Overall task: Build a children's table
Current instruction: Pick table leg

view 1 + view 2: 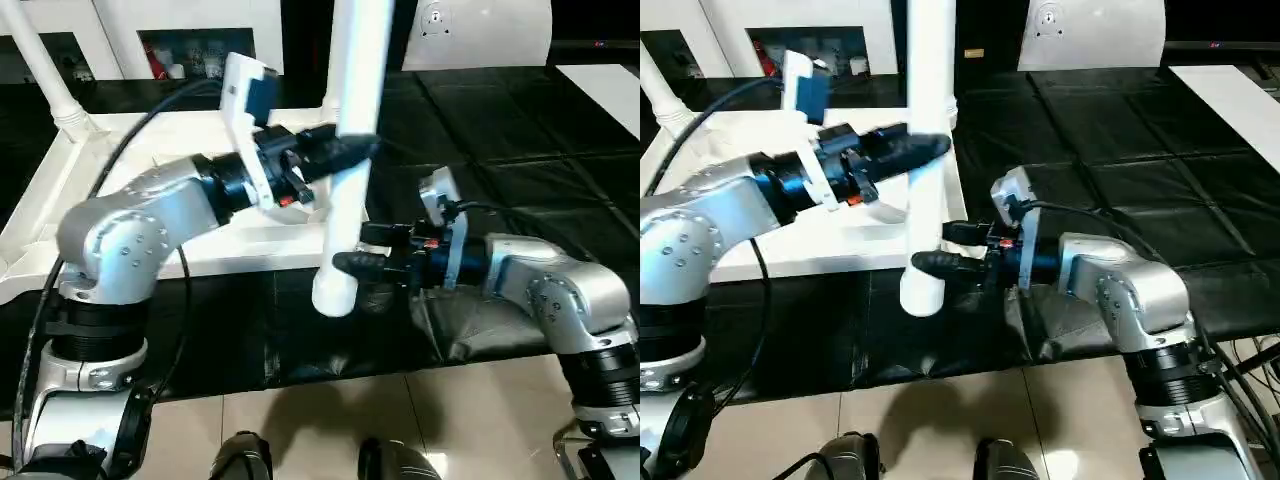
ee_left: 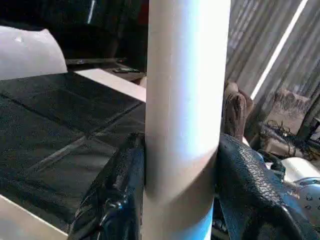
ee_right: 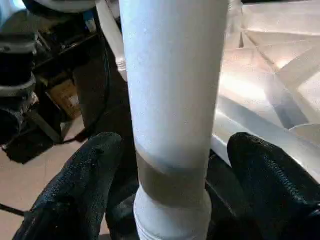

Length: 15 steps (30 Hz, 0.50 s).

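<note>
The left gripper (image 1: 345, 152) pinches an upright white leg (image 1: 352, 150) over the upturned tabletop's (image 1: 180, 190) near edge, while the right gripper's (image 1: 368, 250) jaws stand spread around the leg's lower end.

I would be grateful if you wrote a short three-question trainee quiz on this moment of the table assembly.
1. True or false: the left gripper is shut on the white leg.
2. How do the right gripper's fingers stand at the leg's lower end? A) clamped on it; B) either side of it with gaps; C) well away from it.
3. What already stands in the far left corner socket of the upturned table top?

Key
1. True: its fingers press both sides of the leg.
2. B.
3. Another leg, leaning.
</note>
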{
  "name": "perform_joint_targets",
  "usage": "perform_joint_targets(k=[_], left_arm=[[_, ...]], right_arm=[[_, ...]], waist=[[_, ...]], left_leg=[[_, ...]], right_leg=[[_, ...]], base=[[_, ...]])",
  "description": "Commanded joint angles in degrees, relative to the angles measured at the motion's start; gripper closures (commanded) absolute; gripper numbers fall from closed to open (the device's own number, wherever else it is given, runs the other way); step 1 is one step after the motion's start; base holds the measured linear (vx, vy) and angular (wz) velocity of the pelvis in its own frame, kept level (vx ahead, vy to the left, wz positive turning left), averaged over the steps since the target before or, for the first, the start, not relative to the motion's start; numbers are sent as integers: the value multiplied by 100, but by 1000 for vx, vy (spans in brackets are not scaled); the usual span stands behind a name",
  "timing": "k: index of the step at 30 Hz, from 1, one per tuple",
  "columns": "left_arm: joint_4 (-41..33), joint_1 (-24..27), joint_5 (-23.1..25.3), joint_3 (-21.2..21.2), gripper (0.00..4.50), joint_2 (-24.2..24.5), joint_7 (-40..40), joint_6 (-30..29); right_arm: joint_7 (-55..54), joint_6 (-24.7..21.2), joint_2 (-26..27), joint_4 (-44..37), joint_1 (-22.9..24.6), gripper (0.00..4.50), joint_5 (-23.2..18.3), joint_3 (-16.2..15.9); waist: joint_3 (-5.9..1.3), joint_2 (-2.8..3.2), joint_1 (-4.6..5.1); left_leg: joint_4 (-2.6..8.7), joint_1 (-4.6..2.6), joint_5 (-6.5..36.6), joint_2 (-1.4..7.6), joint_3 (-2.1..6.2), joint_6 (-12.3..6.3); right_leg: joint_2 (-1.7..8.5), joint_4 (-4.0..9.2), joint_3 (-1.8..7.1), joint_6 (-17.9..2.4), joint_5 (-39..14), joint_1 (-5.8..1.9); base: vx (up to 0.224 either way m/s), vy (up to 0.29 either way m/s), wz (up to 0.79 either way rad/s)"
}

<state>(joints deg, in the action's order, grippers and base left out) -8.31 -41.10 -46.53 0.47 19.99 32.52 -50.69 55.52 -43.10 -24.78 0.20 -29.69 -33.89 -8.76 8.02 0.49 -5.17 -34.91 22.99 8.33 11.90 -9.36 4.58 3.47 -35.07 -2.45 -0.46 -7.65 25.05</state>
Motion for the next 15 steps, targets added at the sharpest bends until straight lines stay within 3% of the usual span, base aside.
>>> perform_joint_targets(k=[1,5,6,15], left_arm=[[-139,-115,87,-102,276,55,122,109],[-176,-128,134,-193,276,73,238,125],[-177,-147,171,-242,276,75,278,146],[-197,-221,156,-241,276,8,329,127]], right_arm=[[-2,24,36,31,-96,72,108,-63],[-41,33,90,107,-130,72,148,-96],[-42,46,98,137,-152,100,168,-148],[22,50,167,215,-188,178,269,-242]], waist=[[-664,-9,-15],[-665,-6,-14],[-660,-12,-13],[-662,-7,-13]], left_leg=[[334,-110,1237,-6,-33,54],[335,-110,1221,-1,-33,55],[336,-110,1229,-1,-35,58],[334,-109,1232,-3,-35,77]], right_leg=[[274,421,139,-829,-2188,-370],[271,417,143,-859,-2124,-368],[269,414,145,-868,-2097,-369],[273,406,147,-888,-2084,-373]], base=[[0,0,0],[0,0,0],[0,0,0],[0,0,0]])
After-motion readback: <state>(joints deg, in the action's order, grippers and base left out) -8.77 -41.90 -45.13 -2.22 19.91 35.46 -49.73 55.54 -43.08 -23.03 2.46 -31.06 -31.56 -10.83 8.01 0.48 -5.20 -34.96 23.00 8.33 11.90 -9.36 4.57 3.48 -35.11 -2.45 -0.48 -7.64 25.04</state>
